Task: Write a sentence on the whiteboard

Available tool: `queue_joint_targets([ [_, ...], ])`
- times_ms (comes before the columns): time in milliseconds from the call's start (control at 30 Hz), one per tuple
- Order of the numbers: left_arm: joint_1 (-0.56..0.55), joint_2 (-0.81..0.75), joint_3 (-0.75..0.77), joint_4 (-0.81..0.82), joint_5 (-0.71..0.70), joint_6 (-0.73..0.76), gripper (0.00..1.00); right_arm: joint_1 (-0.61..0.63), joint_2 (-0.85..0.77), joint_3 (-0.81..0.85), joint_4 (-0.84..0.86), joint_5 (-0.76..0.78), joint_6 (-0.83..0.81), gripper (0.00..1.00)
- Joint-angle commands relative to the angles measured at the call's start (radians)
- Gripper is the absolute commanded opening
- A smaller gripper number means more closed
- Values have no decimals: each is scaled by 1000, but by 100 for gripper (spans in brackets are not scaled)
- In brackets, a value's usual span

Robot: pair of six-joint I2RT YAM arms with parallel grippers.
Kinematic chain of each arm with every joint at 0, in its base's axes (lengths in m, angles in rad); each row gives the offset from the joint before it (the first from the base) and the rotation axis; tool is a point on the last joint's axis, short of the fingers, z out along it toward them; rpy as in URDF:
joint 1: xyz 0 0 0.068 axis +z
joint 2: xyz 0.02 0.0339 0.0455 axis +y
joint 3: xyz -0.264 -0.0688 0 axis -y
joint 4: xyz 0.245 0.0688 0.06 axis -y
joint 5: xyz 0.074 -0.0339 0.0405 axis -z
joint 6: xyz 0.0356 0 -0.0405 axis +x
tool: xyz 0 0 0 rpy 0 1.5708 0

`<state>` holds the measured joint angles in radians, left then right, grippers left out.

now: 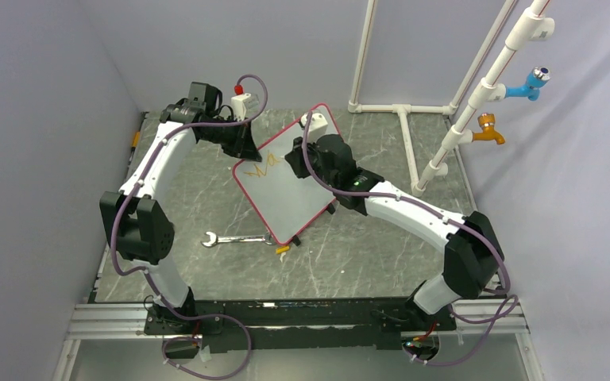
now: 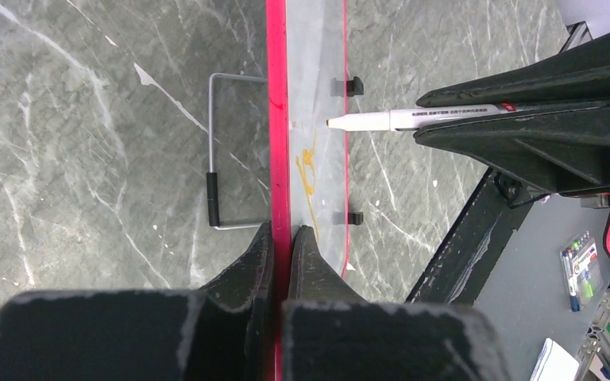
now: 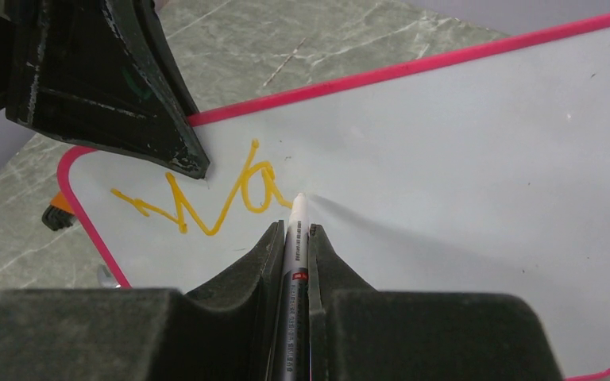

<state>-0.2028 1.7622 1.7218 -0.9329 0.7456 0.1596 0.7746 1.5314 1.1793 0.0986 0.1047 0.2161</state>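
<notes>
The whiteboard (image 1: pixel 294 202), white with a red-pink rim, lies tilted in the middle of the table. Yellow scrawled letters (image 3: pixel 206 198) run across its upper left part. My left gripper (image 2: pixel 282 234) is shut on the board's red rim (image 2: pixel 278 119) at the left edge, and it also shows in the top view (image 1: pixel 248 151). My right gripper (image 3: pixel 294 230) is shut on a white marker (image 3: pixel 298 213). The marker's tip rests at the board's surface just right of the last yellow letter. From the left wrist the marker (image 2: pixel 381 121) points at the board edge-on.
A metal wrench (image 1: pixel 234 239) and a small orange cap (image 1: pixel 283 249) lie just in front of the board. A wire stand (image 2: pixel 213 159) sits behind the board. A white pipe frame (image 1: pixel 401 111) with blue (image 1: pixel 528 86) and orange (image 1: pixel 488 131) taps stands at the back right.
</notes>
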Motion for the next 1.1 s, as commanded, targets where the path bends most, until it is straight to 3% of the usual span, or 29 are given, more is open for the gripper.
queue_joint_targets([
  [0,-23,-10,-21,-1,-118,100,0,-4,-13,65,30,20,-25,0],
  [500,-29,-11,-22,-1,-117,101,0,-10,74,147,32,0,-25,0],
  [1067,-32,-9,-19,-4,-116,101,0,-11,39,-21,34,-9,47,0],
])
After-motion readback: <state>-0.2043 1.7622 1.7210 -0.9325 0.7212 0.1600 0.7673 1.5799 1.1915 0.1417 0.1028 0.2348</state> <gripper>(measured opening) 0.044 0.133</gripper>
